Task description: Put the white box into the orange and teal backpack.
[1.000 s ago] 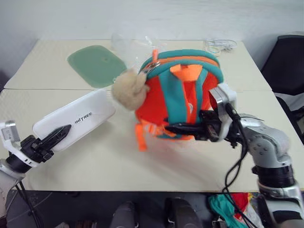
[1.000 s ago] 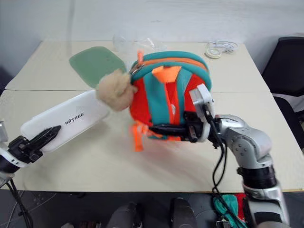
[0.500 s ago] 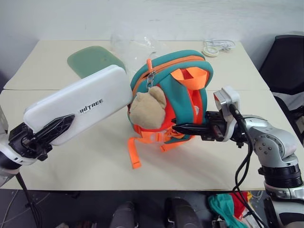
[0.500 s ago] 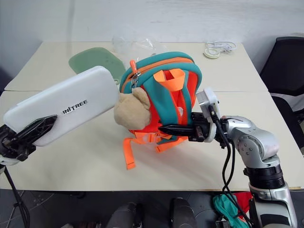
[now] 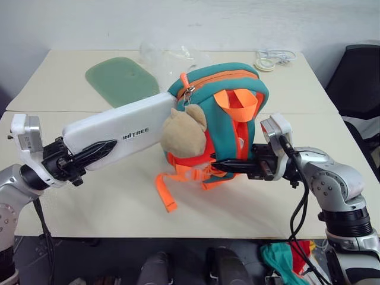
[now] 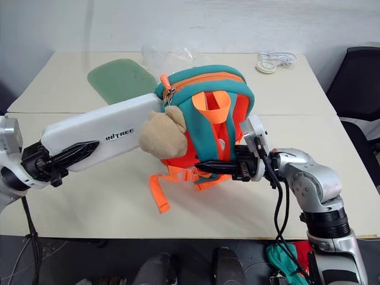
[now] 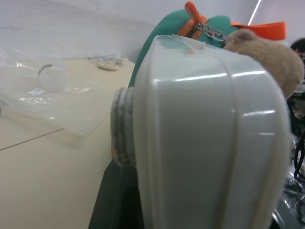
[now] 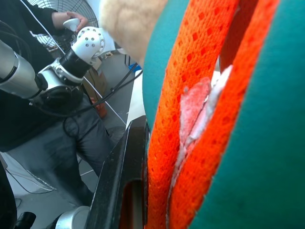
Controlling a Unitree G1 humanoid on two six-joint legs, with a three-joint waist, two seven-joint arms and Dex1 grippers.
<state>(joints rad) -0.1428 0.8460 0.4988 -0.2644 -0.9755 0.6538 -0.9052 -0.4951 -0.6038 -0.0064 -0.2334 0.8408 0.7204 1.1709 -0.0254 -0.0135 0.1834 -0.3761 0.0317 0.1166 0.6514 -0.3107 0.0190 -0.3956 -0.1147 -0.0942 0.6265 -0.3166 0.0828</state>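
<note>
My left gripper is shut on the near end of the white box, holding it level above the table. The box's far end reaches the zip side of the orange and teal backpack, just behind its tan plush toy. The left wrist view looks along the box to the teal top and the zip pull. The backpack stands upright near the table's middle. My right gripper is shut on the orange webbing low on the strap side, with one black finger against the mesh.
A green flat mat lies at the back left, with a clear plastic bag to the right of it. A coiled white cable sits at the back right. A black chair stands right of the table. A person in dark clothes stands off the left side.
My left gripper has lifted the white box and swung it right, bringing its far end up to the backpack's zip. The backpack has turned upright and the plush toy has swung round. The right gripper has stayed put.
</note>
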